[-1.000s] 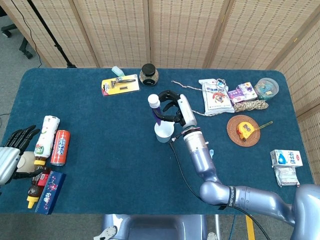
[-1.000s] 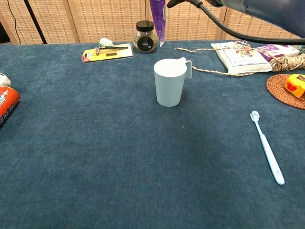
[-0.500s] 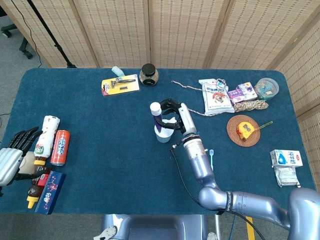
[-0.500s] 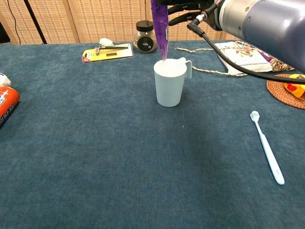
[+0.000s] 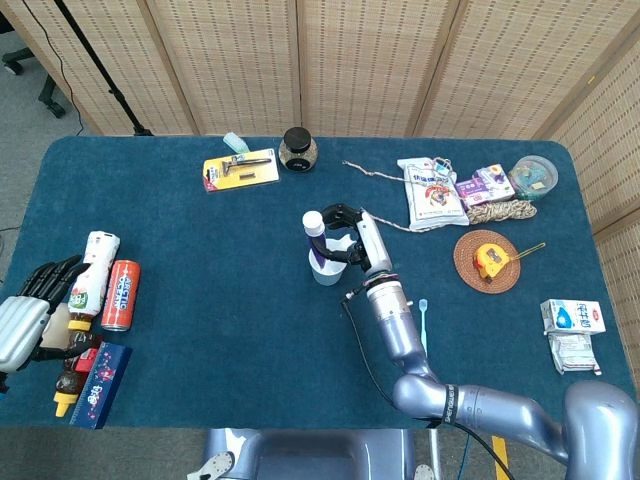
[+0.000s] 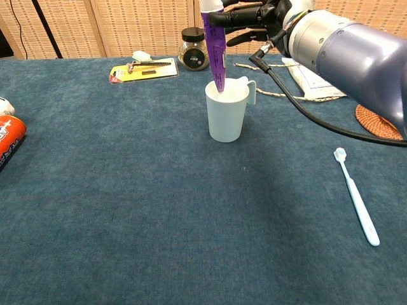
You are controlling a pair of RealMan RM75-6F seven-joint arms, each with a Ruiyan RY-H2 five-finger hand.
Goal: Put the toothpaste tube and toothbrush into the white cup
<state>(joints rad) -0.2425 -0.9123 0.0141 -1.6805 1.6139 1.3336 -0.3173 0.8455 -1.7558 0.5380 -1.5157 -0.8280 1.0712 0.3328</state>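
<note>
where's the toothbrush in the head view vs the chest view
Head view: the toothbrush lies right of the right forearm, just below centre, partly hidden by the arm.
Chest view: it lies lower right on the cloth, head pointing away.
Shared landmark: the white cup, up and left of it in both.

glass jar [image 5: 298, 149], razor pack [image 5: 240, 170], red can [image 5: 121, 295]

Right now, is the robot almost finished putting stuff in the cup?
About halfway. Nothing sits fully in the white cup yet. The right hand holds the purple toothpaste tube with its lower end dipped inside the cup. The toothbrush lies on the table untouched, so that is left.
</note>
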